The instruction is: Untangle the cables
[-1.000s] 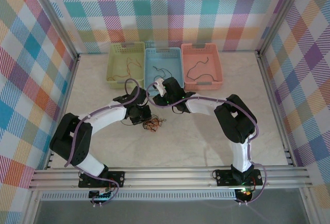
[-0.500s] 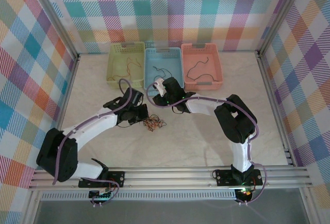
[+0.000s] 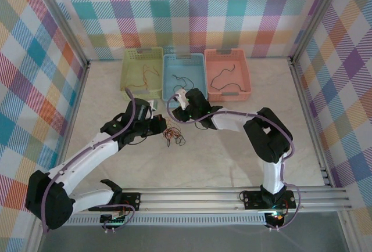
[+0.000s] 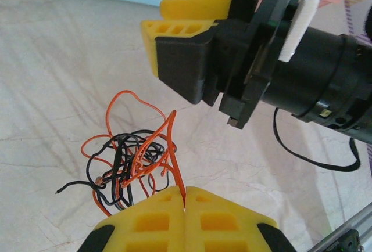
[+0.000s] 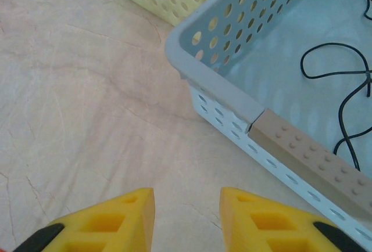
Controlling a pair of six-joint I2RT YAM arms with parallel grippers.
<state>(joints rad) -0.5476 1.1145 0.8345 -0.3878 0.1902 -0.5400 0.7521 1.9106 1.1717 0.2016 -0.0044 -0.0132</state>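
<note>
One orange strand of the cables (image 4: pixel 131 165) is pinched in the closed left pincer (image 4: pixel 185 197), the tangle mid-counter (image 3: pixel 221 147), near of the blue basket (image 5: pixel 232 98); the right pincer (image 5: pixel 187 205) stands parted, empty.

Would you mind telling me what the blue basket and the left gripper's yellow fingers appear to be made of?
The blue basket is probably moulded plastic, matte, judging by its uniform holes and thick rim. The fingers of the left gripper look like hard plastic, possibly printed: matte yellow with hollow rectangular cells.
</note>
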